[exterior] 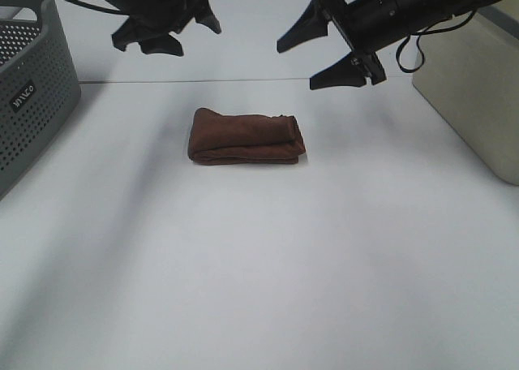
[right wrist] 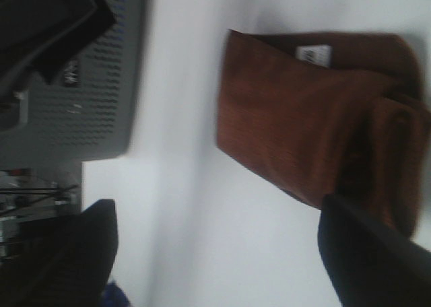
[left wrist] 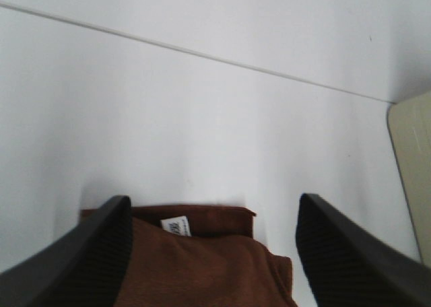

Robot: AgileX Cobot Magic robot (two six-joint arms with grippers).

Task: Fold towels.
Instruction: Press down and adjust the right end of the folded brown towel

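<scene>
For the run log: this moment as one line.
towel: folded, on table | left end effector: open, raised | right end effector: open, raised

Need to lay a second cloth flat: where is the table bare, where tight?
The widest bare stretch is the near half of the table, in front of the folded towel. Narrower strips lie between towel and grey basket, and between towel and beige box. Behind the towel it is crowded: left claw and right claw hang open there.
</scene>
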